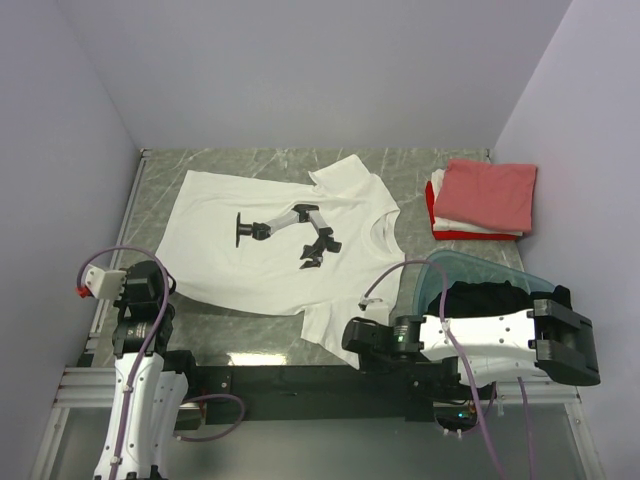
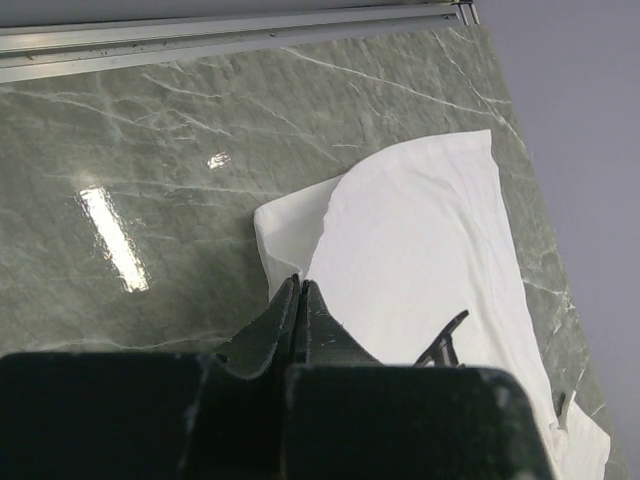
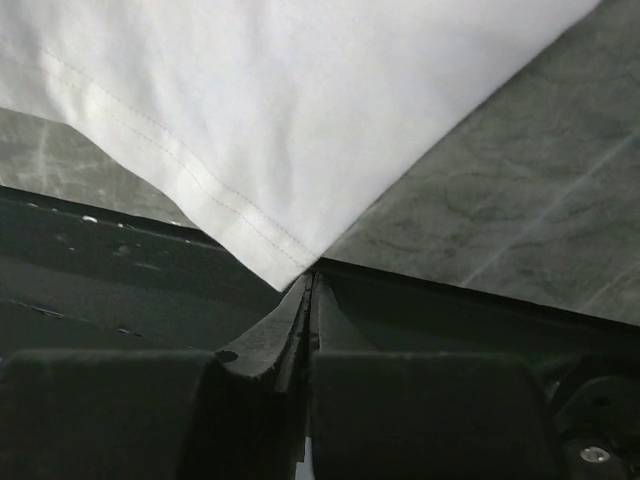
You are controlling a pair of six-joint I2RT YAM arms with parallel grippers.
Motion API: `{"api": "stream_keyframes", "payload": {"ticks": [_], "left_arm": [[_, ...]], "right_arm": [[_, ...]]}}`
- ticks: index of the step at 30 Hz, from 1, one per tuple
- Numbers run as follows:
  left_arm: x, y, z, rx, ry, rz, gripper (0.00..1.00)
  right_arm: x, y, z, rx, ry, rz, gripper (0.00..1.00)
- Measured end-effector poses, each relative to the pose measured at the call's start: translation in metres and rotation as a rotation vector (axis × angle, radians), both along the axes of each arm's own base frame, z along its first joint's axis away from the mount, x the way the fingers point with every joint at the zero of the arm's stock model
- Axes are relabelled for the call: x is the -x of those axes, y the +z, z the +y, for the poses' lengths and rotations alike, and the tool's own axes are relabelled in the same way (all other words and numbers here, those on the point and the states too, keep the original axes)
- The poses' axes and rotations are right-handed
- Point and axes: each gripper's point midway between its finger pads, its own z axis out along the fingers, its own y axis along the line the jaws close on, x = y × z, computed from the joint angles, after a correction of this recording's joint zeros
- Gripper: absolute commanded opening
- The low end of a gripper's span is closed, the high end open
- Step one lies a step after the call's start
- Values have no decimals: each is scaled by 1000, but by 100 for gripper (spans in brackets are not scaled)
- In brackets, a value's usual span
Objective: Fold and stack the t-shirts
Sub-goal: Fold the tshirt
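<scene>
A large white t-shirt [image 1: 270, 250] with a dark graphic lies spread on the grey marble table [image 1: 250, 165]. My left gripper [image 1: 160, 288] is shut on the near-left corner of the shirt [image 2: 420, 250], holding it up off the table. My right gripper [image 1: 350, 335] is shut, and its tips [image 3: 310, 275] pinch the near sleeve corner of the shirt [image 3: 300, 100] at the table's front edge. A folded stack at the back right has a salmon-pink shirt [image 1: 490, 190] on top, then a white layer and a red one [image 1: 445, 232].
A translucent teal tub [image 1: 440, 270] stands at the near right, behind the right arm, with a black shirt [image 1: 485, 298] in it. Lilac walls close in the table on the left, back and right. A metal rail [image 2: 230, 40] runs along the table's edge.
</scene>
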Motion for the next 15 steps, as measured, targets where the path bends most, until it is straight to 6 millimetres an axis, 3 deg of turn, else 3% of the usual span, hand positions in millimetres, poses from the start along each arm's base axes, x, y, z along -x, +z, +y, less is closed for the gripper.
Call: {"api": "stream_keyframes", "payload": {"ticks": [3, 5, 9, 12, 15], "left_arm": [[0, 2, 0, -1, 0, -8, 0], [0, 2, 0, -1, -1, -12, 0], [0, 2, -1, 1, -5, -12, 1], [0, 2, -2, 3, -9, -12, 1], [0, 2, -2, 3, -10, -12, 1]], "right_arm": [[3, -1, -4, 17, 3, 2, 0], [3, 0, -4, 20, -4, 2, 9], [1, 7, 2, 2, -20, -10, 49], [-1, 14, 7, -29, -29, -24, 58], [-3, 17, 10, -48, -34, -31, 60]]}}
